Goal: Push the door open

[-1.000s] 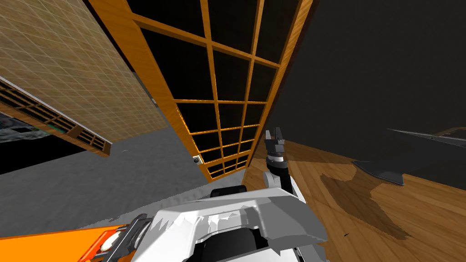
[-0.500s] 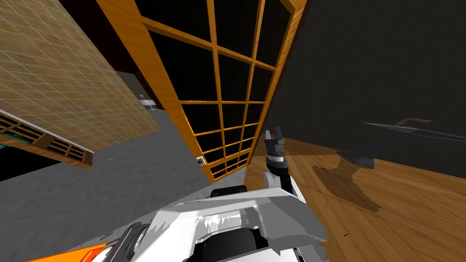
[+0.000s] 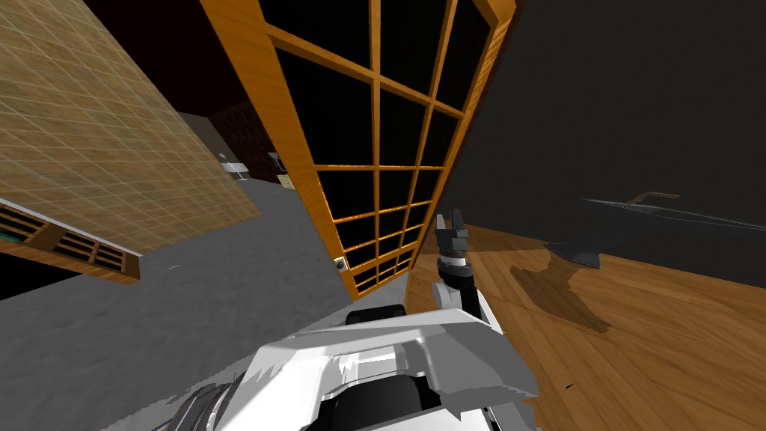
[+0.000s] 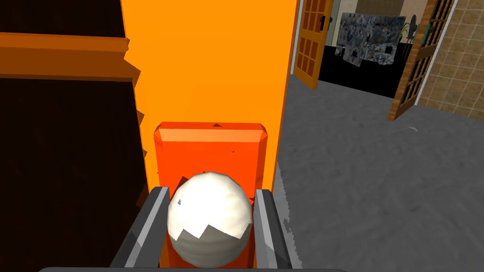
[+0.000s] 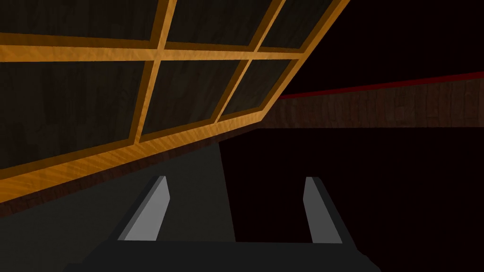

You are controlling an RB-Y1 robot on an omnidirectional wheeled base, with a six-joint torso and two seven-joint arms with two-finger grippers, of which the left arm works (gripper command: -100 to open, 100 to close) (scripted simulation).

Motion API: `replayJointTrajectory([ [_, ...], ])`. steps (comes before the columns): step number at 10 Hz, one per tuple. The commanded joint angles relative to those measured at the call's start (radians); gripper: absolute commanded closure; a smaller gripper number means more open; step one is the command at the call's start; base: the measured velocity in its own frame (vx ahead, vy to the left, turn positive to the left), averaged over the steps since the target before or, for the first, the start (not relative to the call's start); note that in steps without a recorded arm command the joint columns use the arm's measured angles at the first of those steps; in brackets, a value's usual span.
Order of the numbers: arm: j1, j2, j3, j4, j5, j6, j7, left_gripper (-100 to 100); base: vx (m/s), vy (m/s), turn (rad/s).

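Progress, as I judge it: the grasp is done, the push is at most partly done. The L gripper has its two fingers closed on the white round knob. They press its two sides, w/ no gap that I can see. The knob sits on an orange-red plate, which is fixed on the bright orange stile of the door. Past the free edge of this door no frame shows, only grey floor running out to the far doors. So I think the door is already off its frame and partly swung. How wide it is open, I cannot tell. What is left: drive the knob forward w/ the L arm until the opening is wide enough.

Pos. of the thing vs. the fingers: the knob is between them, deep toward the gripper body. The door face is directly ahead and very near.

In the head view a lattice door of orange wood w/ dark panes stands ahead at an angle. Its small handle has no gripper on it, so it is prob. another leaf. The R gripper is just right of its lower corner, blades wide apart, holding nothing.
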State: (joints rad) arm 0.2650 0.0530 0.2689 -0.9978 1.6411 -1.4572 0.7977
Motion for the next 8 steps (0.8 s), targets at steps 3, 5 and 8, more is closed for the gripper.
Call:
replayJointTrajectory([
  [3,0.002,0.008,0.042,0.015,0.063,-0.057,0.005,100,-0.005,0.213,-0.057],
  [5,0.004,0.001,0.064,0.017,0.102,-0.085,0.003,100,0.019,0.218,-0.053],
  [8,0.015,0.012,0.081,0.015,0.137,-0.102,0.004,100,-0.031,0.169,-0.006],
])
